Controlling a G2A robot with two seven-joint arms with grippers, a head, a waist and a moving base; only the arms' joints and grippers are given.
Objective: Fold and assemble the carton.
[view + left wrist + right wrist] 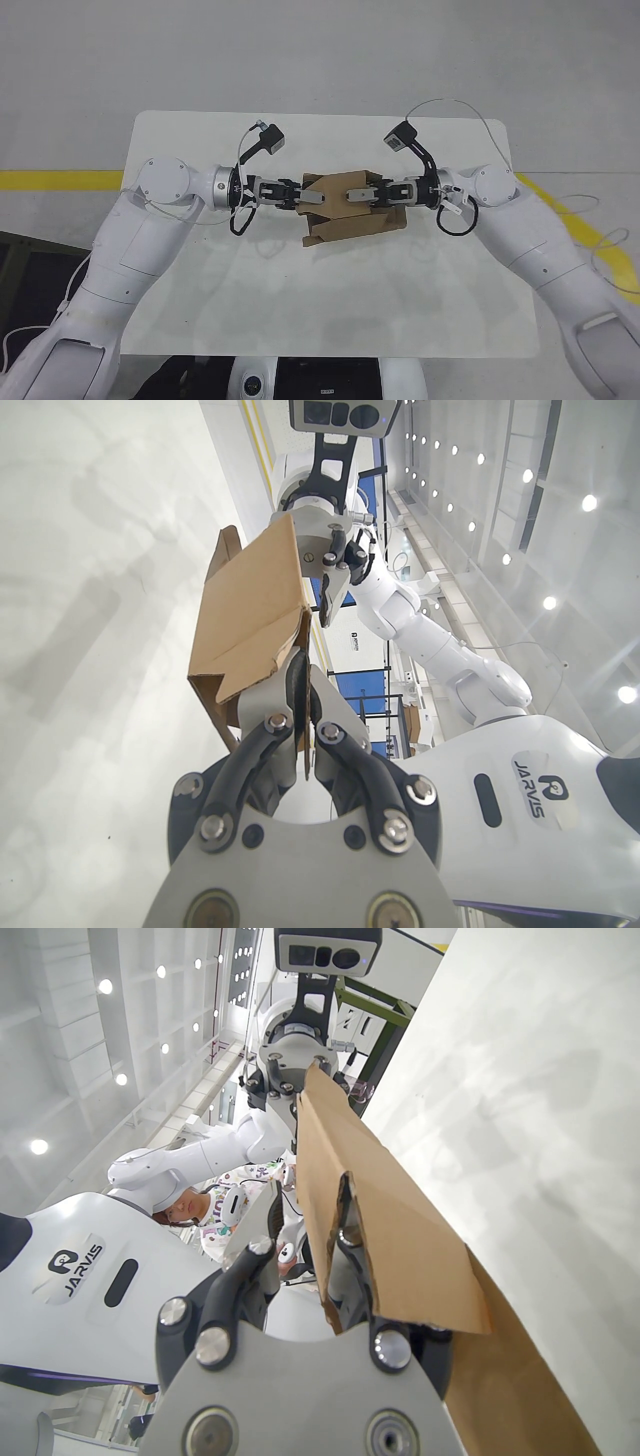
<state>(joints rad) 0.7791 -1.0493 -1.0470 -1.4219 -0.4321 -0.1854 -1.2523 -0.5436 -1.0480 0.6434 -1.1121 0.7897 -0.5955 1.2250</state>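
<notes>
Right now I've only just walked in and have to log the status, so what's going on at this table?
The robot has a brown carton between its two arms over the white table. The left end effector is shut on a cardboard edge at one end. At the other end, the right end effector is open, straddling a wall of the carton with one finger either side. The carton is partly opened, with its flaps loose, so assembly is not finished.

The brown cardboard carton (352, 224) is held up above the middle of the white rectangular table (200, 300), the left gripper (312, 196) meeting its left end, the right gripper (356, 193) its right.
</notes>
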